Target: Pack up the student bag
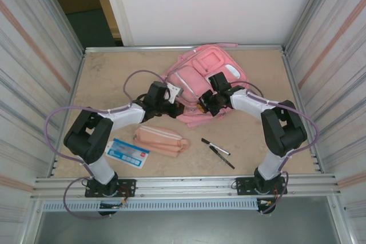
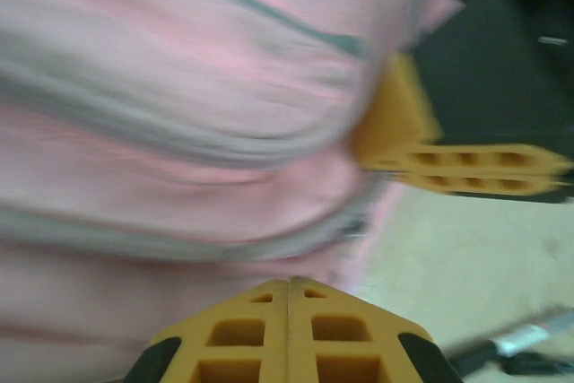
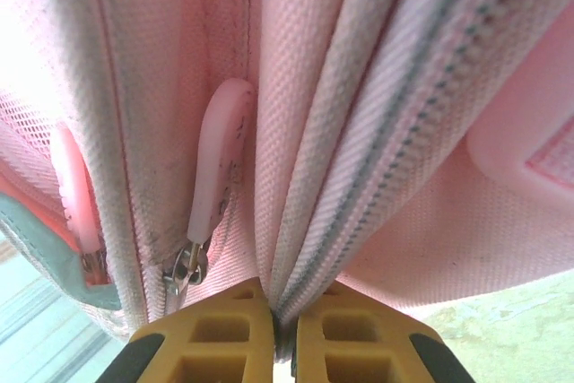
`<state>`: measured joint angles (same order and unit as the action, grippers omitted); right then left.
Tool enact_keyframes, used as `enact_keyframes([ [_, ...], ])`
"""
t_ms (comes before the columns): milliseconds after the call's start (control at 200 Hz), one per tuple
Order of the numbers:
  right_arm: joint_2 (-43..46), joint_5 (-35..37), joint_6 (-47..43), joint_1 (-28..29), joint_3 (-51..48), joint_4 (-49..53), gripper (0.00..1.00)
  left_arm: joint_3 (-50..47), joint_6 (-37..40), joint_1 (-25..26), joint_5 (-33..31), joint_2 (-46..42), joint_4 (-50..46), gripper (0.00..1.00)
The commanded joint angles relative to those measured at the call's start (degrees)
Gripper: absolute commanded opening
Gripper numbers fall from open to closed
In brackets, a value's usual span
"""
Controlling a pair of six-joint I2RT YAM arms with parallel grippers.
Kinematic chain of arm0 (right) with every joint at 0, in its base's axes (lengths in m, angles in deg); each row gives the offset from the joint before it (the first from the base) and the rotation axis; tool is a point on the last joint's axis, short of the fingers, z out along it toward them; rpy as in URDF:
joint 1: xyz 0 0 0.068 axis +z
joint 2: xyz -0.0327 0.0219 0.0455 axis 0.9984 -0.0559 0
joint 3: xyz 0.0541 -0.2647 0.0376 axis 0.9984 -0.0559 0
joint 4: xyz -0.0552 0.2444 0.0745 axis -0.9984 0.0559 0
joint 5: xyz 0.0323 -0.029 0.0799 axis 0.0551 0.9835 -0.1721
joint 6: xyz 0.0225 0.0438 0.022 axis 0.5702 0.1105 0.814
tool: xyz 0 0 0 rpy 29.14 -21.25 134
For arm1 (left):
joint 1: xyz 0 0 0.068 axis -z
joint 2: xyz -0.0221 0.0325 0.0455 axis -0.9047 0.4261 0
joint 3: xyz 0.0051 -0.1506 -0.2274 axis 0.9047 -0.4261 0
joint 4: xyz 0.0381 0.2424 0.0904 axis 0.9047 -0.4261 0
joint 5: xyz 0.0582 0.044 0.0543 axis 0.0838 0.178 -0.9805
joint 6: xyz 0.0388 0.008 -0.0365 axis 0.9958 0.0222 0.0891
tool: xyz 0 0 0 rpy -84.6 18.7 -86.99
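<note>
Bag (image 1: 197, 72) lies at 12 o'clock on the bench (image 1: 114, 78). Right claw (image 3: 285, 311) pinches a bag fold beside a zip, near the 6 o'clock edge. Left claw (image 2: 288, 286) is closed at the 9 o'clock edge; any hold on fabric unclear.

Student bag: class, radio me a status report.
Left end effector shut, near student bag. Right end effector shut on its fabric by a zip. Pouch, pens, blue packet on table, unpacked.
</note>
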<state>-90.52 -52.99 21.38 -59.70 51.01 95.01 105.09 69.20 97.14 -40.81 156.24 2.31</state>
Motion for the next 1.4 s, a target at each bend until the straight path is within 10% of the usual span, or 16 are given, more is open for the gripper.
enact_keyframes([
  [0,2.9,2.2,-7.2,-2.3,1.2,5.5,0.0,0.8,4.5,-2.3,-7.9,-2.7,-4.8,0.0],
  [200,3.1,-2.3,-15.5,-4.8,2.8,8.1,0.0,2.1,11.7,-2.2,-0.9,-3.9,-5.9,0.0],
  [281,2.9,-4.1,-15.5,-5.0,2.8,7.6,0.0,5.1,9.4,-1.3,6.3,-3.2,-7.4,0.34],
  [411,2.2,-5.7,-14.6,-4.5,3.7,6.5,0.0,5.9,-3.1,3.3,5.7,-1.4,-1.6,0.46],
  [917,2.6,-9.6,-8.3,-2.6,2.6,1.1,0.0,5.3,-33.9,13.3,-10.9,3.0,-0.7,0.47],
  [1393,2.8,-10.4,-7.5,-0.6,2.7,-0.5,0.0,4.6,-32.0,13.7,-8.8,5.7,5.1,0.42],
])
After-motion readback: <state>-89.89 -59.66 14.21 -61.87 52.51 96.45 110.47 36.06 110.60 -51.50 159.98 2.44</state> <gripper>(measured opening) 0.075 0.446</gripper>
